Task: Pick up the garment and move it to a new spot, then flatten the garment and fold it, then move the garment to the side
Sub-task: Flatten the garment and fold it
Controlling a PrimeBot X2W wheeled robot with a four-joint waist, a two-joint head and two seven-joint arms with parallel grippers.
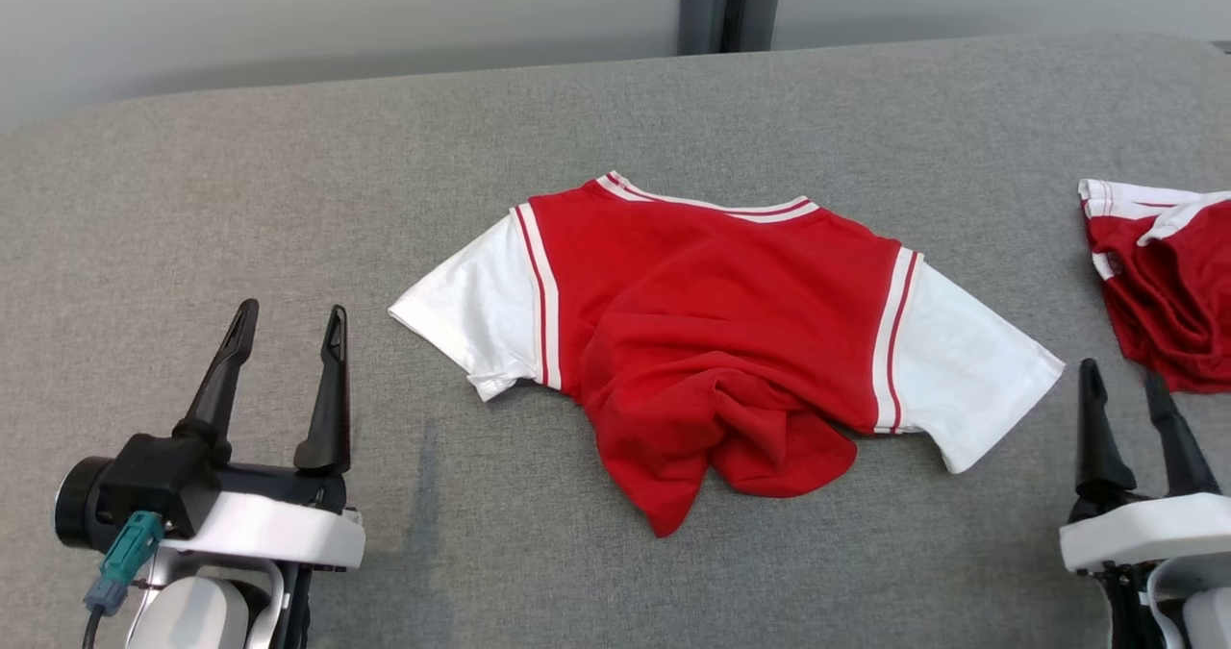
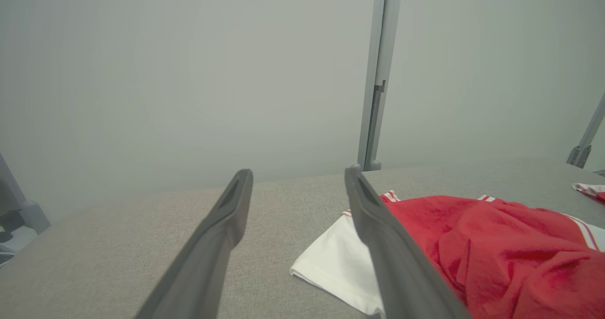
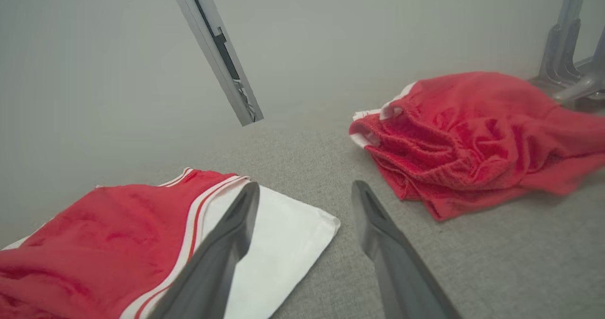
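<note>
Left gripper [image 1: 293,311] and right gripper [image 1: 1118,372], both spread, flank the garment [image 1: 712,341] (hem bunched), red heap [image 1: 1168,284] nearby.

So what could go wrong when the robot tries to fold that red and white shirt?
1. The red and white shirt has a bunched hem. Folding before smoothing it would probably trap wrinkles.
2. A second red garment lies close to the shirt's right sleeve. The right jaws, standing open beside both, might snag the wrong one.
</note>
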